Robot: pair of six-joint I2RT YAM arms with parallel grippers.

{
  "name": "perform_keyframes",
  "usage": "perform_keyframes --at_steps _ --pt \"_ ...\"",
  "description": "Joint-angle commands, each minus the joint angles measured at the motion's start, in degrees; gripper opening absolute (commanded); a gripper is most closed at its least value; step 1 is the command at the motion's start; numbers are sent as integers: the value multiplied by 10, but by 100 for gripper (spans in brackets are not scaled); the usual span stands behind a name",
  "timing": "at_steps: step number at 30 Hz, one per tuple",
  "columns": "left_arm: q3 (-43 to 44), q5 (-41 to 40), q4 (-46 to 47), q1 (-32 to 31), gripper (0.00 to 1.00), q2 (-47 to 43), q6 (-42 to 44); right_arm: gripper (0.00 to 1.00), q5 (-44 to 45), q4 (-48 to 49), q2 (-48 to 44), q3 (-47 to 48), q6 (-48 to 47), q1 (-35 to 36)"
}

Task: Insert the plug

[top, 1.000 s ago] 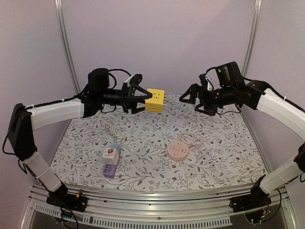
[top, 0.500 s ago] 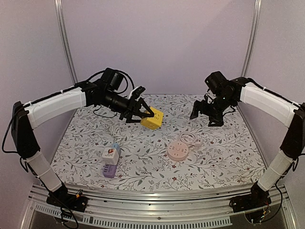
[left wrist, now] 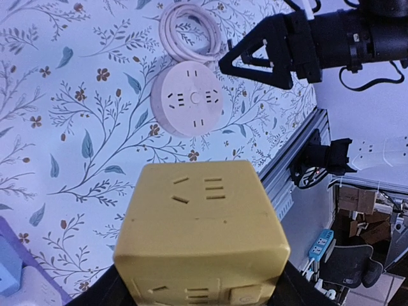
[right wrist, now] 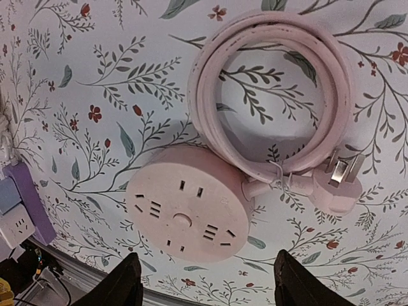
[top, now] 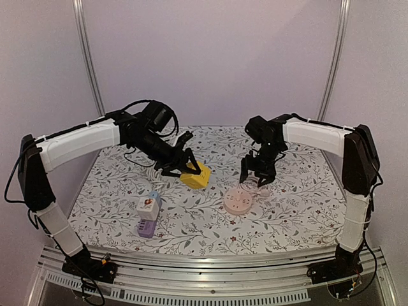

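L pincer (top: 186,168) gripped yellow cube socket (top: 195,175) above desk (top: 293,210) | R pincer (top: 256,177) gaped empty over pink round strip (right wrist: 185,204) | plug (right wrist: 336,188) lay flat just beside strip, offset toward one finger, prongs pointing away | R arm was nearer

The pink plug (right wrist: 338,185) lies flat under the right gripper (right wrist: 210,287), just beside its round pink power strip (right wrist: 188,204), prongs pointing away from it, next to the coiled cord (right wrist: 205,95). The yellow cube socket (left wrist: 204,236) sits clamped in the left gripper (top: 187,167).
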Motion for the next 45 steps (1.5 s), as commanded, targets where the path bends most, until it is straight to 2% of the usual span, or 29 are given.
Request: perform_keyframes --at_steps 1,4,10,25,30,37,45 --pt "11 -18 -25 -15 0 1 20 66 -12 15 45 40 -17 0" --pt "10 -24 -33 -19 0 -2 22 59 -25 31 73 50 -25 0" --pt "9 -31 -44 -25 0 -15 21 52 -7 41 102 67 -47 -5" --pt "9 -46 -76 -40 0 -23 31 49 3 64 141 76 -82 -9" --pt "1 -54 -80 -45 0 -30 29 47 -35 90 147 62 -96 -6" --pt "-10 -64 -81 -51 0 -39 28 47 -63 104 141 36 -101 25" --pt "-16 -69 -82 -57 0 -43 25 44 -48 105 114 3 -50 73"
